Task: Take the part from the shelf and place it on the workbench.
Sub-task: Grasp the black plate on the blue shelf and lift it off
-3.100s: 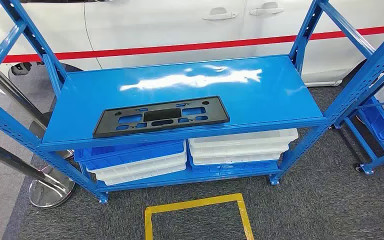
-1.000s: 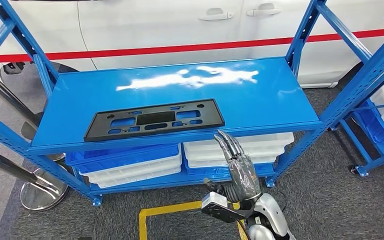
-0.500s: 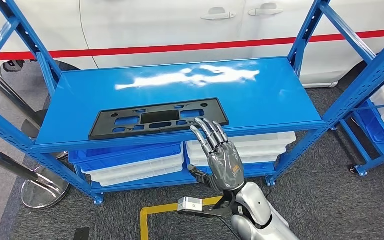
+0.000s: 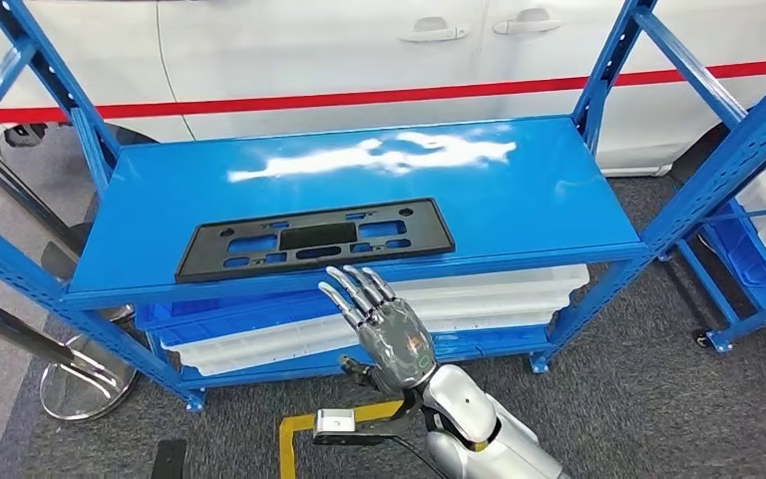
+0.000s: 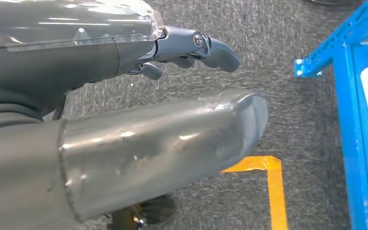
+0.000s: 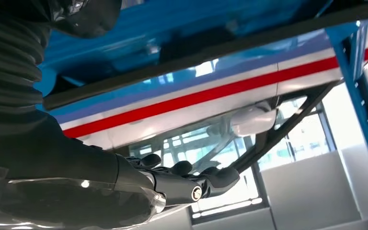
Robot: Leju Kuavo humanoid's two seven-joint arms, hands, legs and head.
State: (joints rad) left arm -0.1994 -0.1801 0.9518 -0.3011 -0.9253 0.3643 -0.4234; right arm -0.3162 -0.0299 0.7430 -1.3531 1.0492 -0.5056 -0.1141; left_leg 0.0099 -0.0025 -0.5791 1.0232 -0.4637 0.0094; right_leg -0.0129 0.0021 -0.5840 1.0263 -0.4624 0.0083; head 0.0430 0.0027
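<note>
The black part (image 4: 314,239) lies flat near the front edge of the blue shelf (image 4: 519,190). The right hand (image 4: 379,317) hovers just below that edge, fingers spread and empty. The left hand (image 5: 124,96) hangs over carpet, seemingly empty, fingers loosely apart.

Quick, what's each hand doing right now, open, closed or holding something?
Left hand: empty, hanging above the carpet; fingers look loosely extended, open.
Right hand: open, fingers spread, empty, just in front of the shelf edge below the black part.
</note>
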